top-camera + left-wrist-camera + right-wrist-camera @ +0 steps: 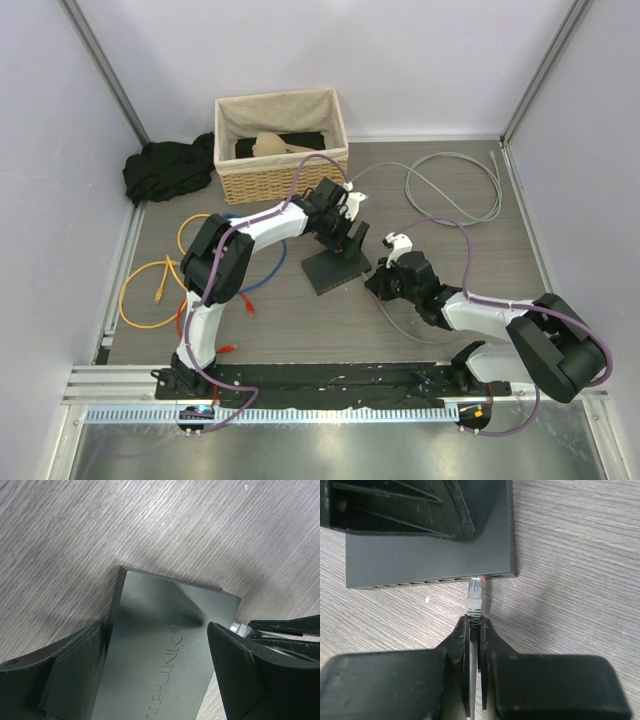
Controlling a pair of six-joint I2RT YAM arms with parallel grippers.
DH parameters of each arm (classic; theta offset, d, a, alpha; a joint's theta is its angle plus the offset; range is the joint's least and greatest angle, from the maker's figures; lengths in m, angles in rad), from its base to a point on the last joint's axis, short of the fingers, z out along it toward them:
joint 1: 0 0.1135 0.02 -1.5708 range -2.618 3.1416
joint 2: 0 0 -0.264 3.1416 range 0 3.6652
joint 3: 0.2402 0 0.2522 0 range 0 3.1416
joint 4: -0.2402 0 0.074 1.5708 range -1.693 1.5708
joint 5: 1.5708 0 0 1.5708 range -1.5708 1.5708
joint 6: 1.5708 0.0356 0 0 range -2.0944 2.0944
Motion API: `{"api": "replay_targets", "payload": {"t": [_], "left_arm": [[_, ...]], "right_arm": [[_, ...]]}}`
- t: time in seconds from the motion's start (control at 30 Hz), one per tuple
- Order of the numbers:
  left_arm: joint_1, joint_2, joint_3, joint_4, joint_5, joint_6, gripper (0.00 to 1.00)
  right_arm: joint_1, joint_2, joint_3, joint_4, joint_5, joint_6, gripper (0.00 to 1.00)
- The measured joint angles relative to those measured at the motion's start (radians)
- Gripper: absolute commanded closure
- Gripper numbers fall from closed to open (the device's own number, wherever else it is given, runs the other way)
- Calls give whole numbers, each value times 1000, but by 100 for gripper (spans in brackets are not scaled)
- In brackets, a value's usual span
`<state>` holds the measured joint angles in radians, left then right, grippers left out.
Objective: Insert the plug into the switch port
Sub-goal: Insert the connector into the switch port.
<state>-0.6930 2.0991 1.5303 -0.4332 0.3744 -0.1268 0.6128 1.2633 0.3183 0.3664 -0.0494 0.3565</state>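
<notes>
The switch (pixel 335 268) lies flat mid-desk (pixel 300 325); my left fingers (pixel 75 665) stand spread astride it; my right fingers (pixel 462 640) pinch the plug (pixel 476 594), its tip at a port on the switch's front edge.

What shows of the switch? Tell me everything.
The switch is a flat, dark-grey, matte rectangular box lying flat on the wood-grain table, TP-LINK embossed on top. A row of sockets lines one thin edge; the grey plug, pinched by the right end effector, meets one near the end. The left end effector straddles its sides.
</notes>
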Motion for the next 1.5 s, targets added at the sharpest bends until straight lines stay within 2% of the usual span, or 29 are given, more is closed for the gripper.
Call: {"api": "replay_targets", "payload": {"t": [0.2,0.47,0.97,1.5], "left_arm": [[5,-3,-15,20,15,-5,21],[16,-3,-18,26,22,0,22],[16,-13,-42,48,14,6,23],[15,-16,-42,42,6,40,25]], "right_arm": [[-9,57,14,16,-25,-23,99],[-16,86,24,43,-58,-49,99],[-43,78,97,-87,-71,-69,99],[-74,149,204,-199,-130,-124,99]]}}
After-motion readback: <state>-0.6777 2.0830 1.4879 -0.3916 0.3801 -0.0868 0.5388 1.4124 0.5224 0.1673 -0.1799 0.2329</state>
